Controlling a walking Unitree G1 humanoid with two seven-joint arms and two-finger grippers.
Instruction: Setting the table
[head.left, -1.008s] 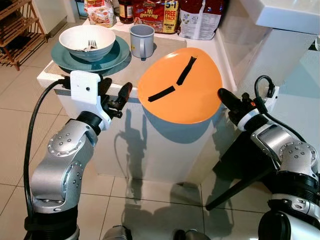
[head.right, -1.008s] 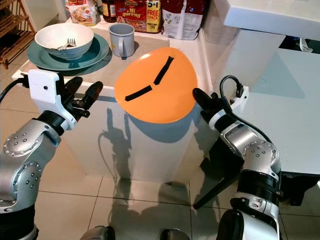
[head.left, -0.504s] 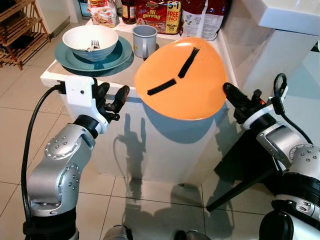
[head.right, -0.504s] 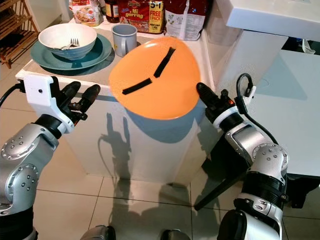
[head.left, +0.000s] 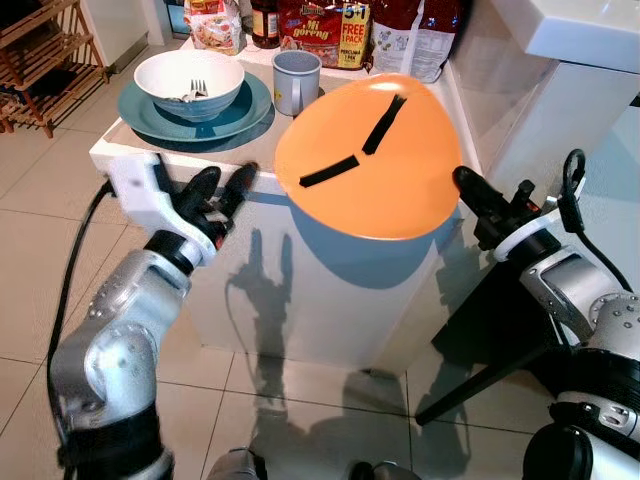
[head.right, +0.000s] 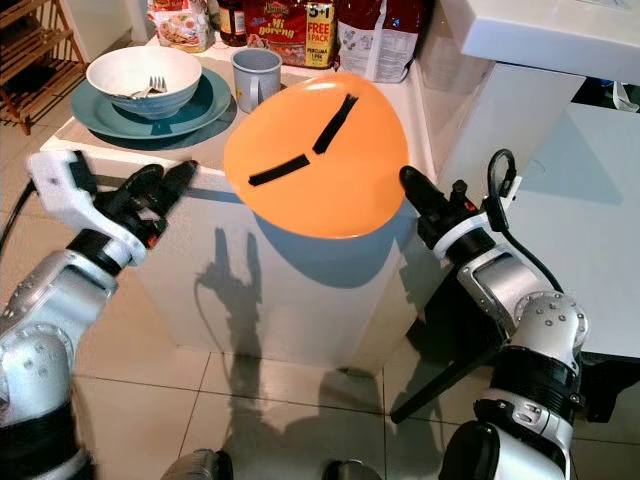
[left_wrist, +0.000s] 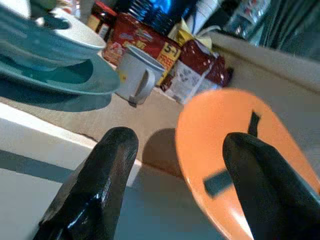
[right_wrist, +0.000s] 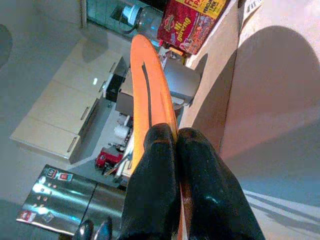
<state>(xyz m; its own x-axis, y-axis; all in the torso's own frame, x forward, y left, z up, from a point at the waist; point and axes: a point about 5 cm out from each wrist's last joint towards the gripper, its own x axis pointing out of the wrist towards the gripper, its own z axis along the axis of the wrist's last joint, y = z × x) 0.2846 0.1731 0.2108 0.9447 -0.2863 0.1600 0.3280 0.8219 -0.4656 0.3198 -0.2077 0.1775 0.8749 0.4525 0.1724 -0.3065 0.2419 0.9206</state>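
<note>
An orange plate (head.left: 370, 155) with two black strips on it hangs tilted over the near right corner of the white counter (head.left: 330, 270). My right gripper (head.left: 464, 186) is shut on the plate's right rim; in the right wrist view both fingers (right_wrist: 170, 190) pinch the plate's edge (right_wrist: 150, 100). My left gripper (head.left: 222, 188) is open at the counter's front edge, left of the plate, with nothing between its fingers (left_wrist: 100, 170). A white bowl (head.left: 188, 80) with a fork in it sits on a teal plate (head.left: 240, 108) at the counter's far left, and a grey mug (head.left: 296, 82) stands beside it.
Food packets (head.left: 330, 25) and jars line the back of the counter. A white table (head.left: 580, 60) stands to the right. A wooden rack (head.left: 40, 60) is at the far left on the tiled floor (head.left: 40, 260). A dark stand leg (head.left: 480, 380) slants below my right arm.
My left gripper has turned at the counter's front edge. The right gripper still holds the plate, raised slightly. The camera has moved a little.
</note>
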